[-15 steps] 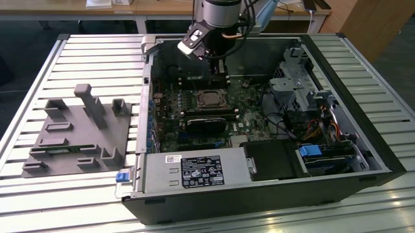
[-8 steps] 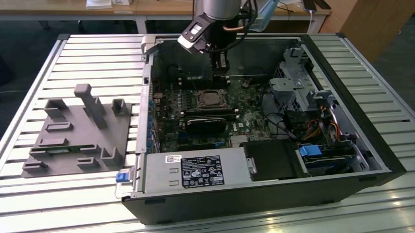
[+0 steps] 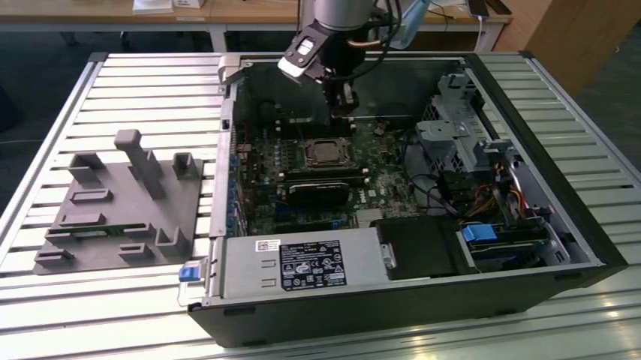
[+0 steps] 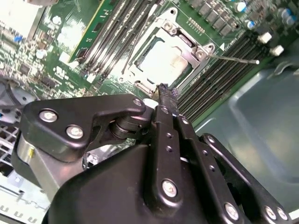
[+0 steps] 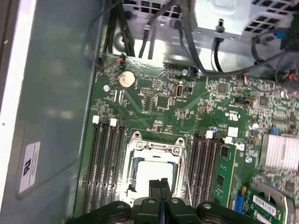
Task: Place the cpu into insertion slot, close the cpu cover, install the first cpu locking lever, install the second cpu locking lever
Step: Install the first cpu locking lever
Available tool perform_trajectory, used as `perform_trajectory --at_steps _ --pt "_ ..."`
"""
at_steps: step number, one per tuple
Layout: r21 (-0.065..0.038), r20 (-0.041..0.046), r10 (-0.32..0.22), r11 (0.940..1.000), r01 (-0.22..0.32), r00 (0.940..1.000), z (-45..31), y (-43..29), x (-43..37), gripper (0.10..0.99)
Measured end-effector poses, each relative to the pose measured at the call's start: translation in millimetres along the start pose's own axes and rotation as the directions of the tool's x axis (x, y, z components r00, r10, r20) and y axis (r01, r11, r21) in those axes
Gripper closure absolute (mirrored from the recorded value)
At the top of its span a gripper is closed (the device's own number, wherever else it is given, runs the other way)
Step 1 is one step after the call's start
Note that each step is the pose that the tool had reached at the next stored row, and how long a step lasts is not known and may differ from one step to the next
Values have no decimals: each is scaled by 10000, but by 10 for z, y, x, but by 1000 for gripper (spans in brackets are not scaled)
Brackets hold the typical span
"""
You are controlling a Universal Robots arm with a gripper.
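Exterior view: slatted table (image 3: 120,82) carries an open case (image 3: 401,311) lying on its side, spanning from the table's middle to its edge at the exterior view's right. Grey fixture (image 3: 110,214) sits on the table just beside the case, toward the edge at the exterior view's left.

Inside the case:
- Green board (image 3: 263,154) lies flat on the case floor.
- PSU (image 3: 290,266) runs along the near wall.
- Black block (image 3: 320,193) sits on the board between the PSU and the slot (image 3: 308,154).
- 1 arm (image 3: 341,11) comes down over the case's far wall.
- The gripper (image 3: 346,112) hangs over the board's far edge, just past the slot.

Gripper state: 2 fingers (image 5: 155,186) are pressed flat against each other with nothing between them, and both wrist views agree. The tips sit just beside the slot's edge. Whether they touch it, cannot tell.

Memory slots (image 5: 105,163) flank the slot on 2 opposite sides.

Task parts: the cpu (image 4: 159,60) is seated in the slot, its pale metal top showing through the cut-out. The cover (image 5: 154,150) lies flat over it and frames it on all 4 sides. 1 lever (image 4: 233,58), a thin silver rod, sticks out from a slot corner across the memory slots, clear of the cover's edge.

Coin cell (image 5: 125,79) sits on the board near a corner, well apart from the slot.
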State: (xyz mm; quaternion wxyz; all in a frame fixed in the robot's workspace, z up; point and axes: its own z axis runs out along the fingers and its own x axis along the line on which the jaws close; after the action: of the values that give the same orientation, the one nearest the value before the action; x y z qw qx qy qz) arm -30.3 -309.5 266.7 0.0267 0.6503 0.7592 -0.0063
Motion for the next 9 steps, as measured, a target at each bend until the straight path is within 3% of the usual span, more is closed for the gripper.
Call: perform_trajectory --at_steps 5,9 --pt "-21 79 -812 9967 812 9967 0 0 0 980" --pt "-26 165 -1435 9896 1435 9895 0 0 0 980"
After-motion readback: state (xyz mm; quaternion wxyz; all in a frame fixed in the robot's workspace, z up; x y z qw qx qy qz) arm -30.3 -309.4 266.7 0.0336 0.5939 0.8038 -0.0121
